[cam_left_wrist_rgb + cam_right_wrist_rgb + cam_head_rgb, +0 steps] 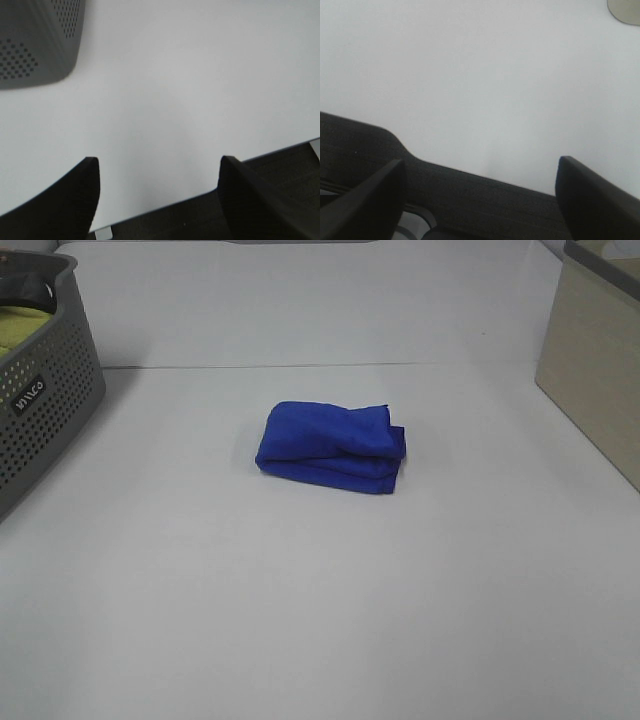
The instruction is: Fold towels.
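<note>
The royal-blue towel (332, 445) lies folded into a small thick bundle near the middle of the white table (300, 600). No arm or gripper shows in the exterior high view. In the left wrist view my left gripper (159, 192) is open and empty, its dark fingers (75, 195) spread above the table's edge. In the right wrist view my right gripper (479, 195) is open and empty, its fingers (592, 195) wide apart over the table's edge. The towel shows in neither wrist view.
A grey perforated basket (40, 400) holding a yellow-green cloth (22, 328) stands at the far left; its corner shows in the left wrist view (35, 45). A beige box (595, 360) stands at the far right.
</note>
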Robot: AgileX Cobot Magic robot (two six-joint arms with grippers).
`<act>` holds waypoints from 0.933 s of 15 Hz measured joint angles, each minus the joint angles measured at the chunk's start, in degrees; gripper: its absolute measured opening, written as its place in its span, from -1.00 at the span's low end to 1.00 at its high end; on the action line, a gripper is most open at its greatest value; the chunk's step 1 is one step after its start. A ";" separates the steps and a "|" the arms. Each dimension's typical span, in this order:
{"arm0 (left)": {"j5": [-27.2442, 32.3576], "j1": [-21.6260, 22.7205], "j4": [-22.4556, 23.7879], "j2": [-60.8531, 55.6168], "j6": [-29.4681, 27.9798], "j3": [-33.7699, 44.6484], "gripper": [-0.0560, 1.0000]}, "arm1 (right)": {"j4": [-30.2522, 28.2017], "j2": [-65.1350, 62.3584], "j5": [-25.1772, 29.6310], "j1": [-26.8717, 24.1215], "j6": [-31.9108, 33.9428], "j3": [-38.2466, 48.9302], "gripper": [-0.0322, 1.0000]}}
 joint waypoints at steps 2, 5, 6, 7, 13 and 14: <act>-0.29 0.00 -1.66 -0.06 2.01 0.29 0.33 | -0.17 -0.17 -0.74 0.00 0.11 0.06 0.59; -0.74 0.00 -2.06 -0.06 2.52 0.29 0.33 | -0.17 -0.17 -1.09 0.00 0.11 0.06 0.59; -0.74 0.00 -2.06 -0.06 2.58 0.29 0.33 | -0.17 -0.17 -1.09 0.00 0.11 0.06 0.59; -0.86 0.00 -2.06 -0.06 2.58 0.29 0.33 | -0.17 -0.17 -1.09 0.00 0.11 0.06 0.59; -0.97 0.52 -2.12 -0.06 2.58 0.29 0.33 | -0.34 -0.23 -1.09 0.00 0.11 0.06 0.59; -1.03 1.89 -2.12 -0.63 2.58 0.29 0.33 | -0.34 -0.74 -1.09 0.00 0.11 0.06 0.59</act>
